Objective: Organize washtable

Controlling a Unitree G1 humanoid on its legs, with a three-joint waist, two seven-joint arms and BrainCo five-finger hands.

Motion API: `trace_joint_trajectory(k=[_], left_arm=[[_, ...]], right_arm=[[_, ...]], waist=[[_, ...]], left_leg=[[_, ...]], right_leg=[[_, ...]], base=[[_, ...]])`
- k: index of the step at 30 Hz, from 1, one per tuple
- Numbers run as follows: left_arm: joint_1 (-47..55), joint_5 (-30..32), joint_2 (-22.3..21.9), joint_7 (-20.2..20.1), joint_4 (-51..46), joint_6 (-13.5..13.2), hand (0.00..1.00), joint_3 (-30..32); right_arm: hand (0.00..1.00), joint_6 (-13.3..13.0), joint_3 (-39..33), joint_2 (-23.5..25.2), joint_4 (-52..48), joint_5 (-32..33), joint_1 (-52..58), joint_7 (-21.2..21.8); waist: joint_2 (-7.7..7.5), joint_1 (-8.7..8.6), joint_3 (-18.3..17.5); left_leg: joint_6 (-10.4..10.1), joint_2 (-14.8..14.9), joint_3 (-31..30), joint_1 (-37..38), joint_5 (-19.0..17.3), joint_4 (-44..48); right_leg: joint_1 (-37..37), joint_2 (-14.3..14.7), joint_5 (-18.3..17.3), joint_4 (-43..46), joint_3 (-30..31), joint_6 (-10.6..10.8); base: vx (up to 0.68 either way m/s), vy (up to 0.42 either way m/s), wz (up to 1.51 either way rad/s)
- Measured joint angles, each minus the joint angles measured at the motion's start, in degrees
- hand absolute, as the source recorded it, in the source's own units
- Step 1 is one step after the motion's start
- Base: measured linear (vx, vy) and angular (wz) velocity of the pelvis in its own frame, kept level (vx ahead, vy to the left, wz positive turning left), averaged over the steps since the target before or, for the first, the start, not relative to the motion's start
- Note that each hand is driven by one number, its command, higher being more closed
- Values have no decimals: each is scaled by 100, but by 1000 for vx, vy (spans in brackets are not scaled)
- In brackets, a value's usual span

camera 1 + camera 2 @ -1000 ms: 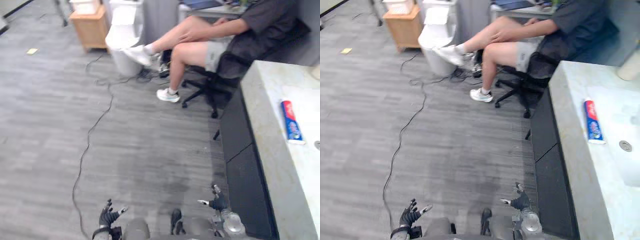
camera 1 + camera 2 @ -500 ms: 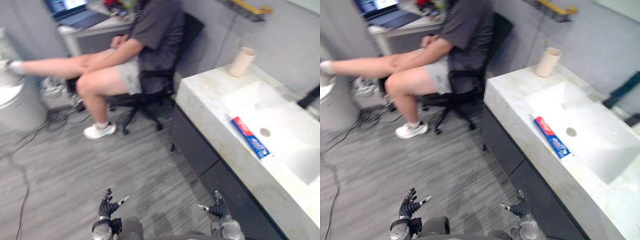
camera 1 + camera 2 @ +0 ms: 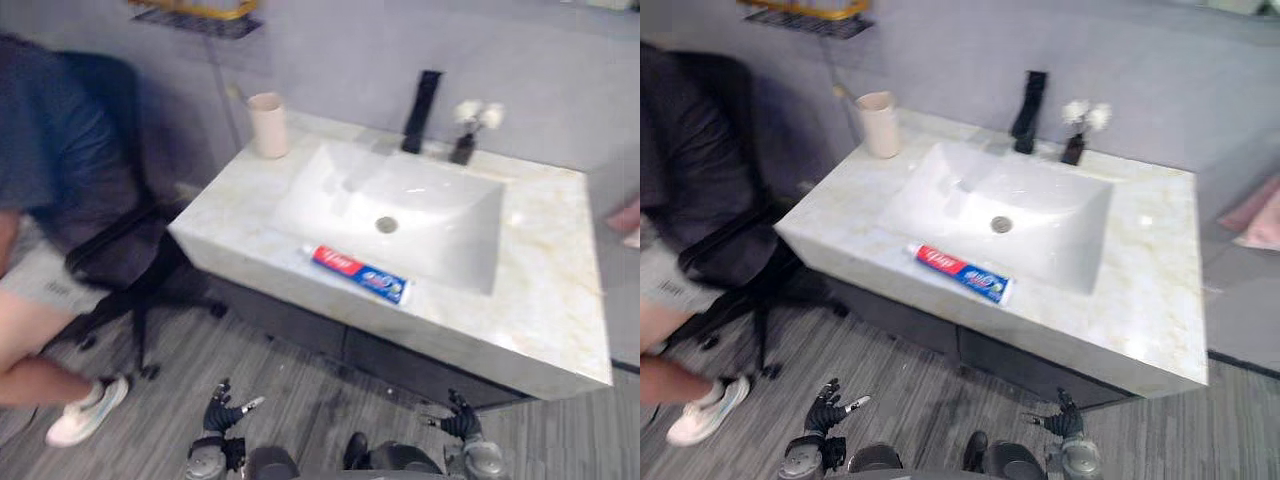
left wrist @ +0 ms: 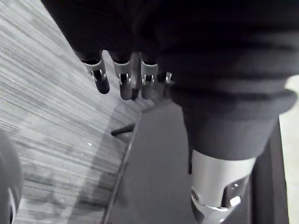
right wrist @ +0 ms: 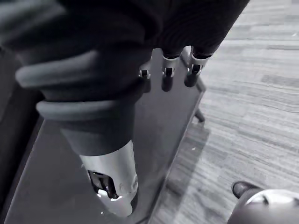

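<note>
Left eye view puts the left robot hand [image 3: 218, 412] low over the floor [image 3: 180, 350], fingers spread and loose, nothing in its grasp. The left wrist view shows its fingers [image 4: 124, 86] hanging straight. The right robot hand [image 3: 460, 420] is level with it and well apart, likewise spread and empty, its fingers [image 5: 167, 77] straight in the right wrist view. Both are short of the surface [image 3: 550, 300].

Ahead, between the two, the toothpaste [image 3: 357, 273] lies flat on the surface's near rim, along the front edge of the basin [image 3: 420, 195]. Farther ahead of the left robot hand a cup [image 3: 268, 125] stands upright by the basin's far corner. Beyond the basin are a black tap [image 3: 421, 98] and, just beside it, a small vase [image 3: 465, 140] of white flowers. Out past the left robot hand a person [image 3: 40, 150] sits in a dark chair [image 3: 110, 250].
</note>
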Motion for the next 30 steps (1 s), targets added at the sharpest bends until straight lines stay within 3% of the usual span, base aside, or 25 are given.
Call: trace_joint_trajectory(k=[4,5,6,7,9,10,11,19,27,30], left_arm=[[-40,-12,-22,6,-19,-1,0,9],[-38,-13,-26,21,-11,-1,0,9],[-36,-15,-30,37,22,-3,0,9],[-38,-14,-7,58,77,-2,0,18],[-12,-10,125,74,227,-1,0,87],[-8,-10,157,73,242,0,0,87],[125,50,378,70,697,8,0,58],[123,-14,355,67,698,10,0,45],[59,-517,208,67,731,57,0,19],[-6,-687,315,81,718,104,0,452]], right_arm=[[0,8,-228,-125,131,4,-69,-23],[0,11,-232,-193,204,3,-77,-23],[0,11,-245,-259,204,5,-50,-17],[0,13,-267,-256,235,4,-31,-16],[0,17,-313,-141,310,1,118,9],[0,17,-343,-133,319,0,138,11],[0,31,-410,-108,661,-9,-178,18],[0,31,-453,-107,662,107,-163,18],[0,14,-972,-104,682,1035,-156,-5],[0,7,-1231,-124,663,1247,-164,-22]], waist=[[37,-3,-9],[102,-4,-20],[233,-8,-34],[247,-5,-22],[40,-26,-156],[7,-27,-180],[-126,-18,-213],[-118,-21,-208],[-94,-23,-195],[-105,-15,-195]], left_leg=[[-121,-477,-1160,-77,62,-2023],[-270,-584,-1495,-47,241,-2471],[-197,-579,-1594,-4,691,-2693],[-197,-594,-1592,79,889,-2700],[-8,-927,-1426,479,1052,-3233],[56,-1039,-1397,561,1125,-3391],[496,-1735,-1402,1283,1835,-4849],[494,-1724,-1294,1318,1833,-4849],[499,-1735,-1382,1386,1836,-4853],[497,-1753,-1542,1382,1835,-4854]], right_leg=[[176,9,79,-186,572,176],[250,17,84,-238,726,261],[318,51,53,-255,813,353],[383,33,31,-258,877,395],[579,-329,34,-389,965,631],[605,-432,45,-431,969,690],[903,-1006,324,-955,872,1123],[906,-999,327,-956,948,1122],[978,-1004,328,-971,919,1122],[1084,-1013,326,-1027,743,1119]], base=[[197,89,-80],[181,197,-79],[194,275,-58],[154,247,-37],[180,254,-12],[140,179,3],[33,48,2],[0,0,-4],[0,0,2],[-19,-16,29]])
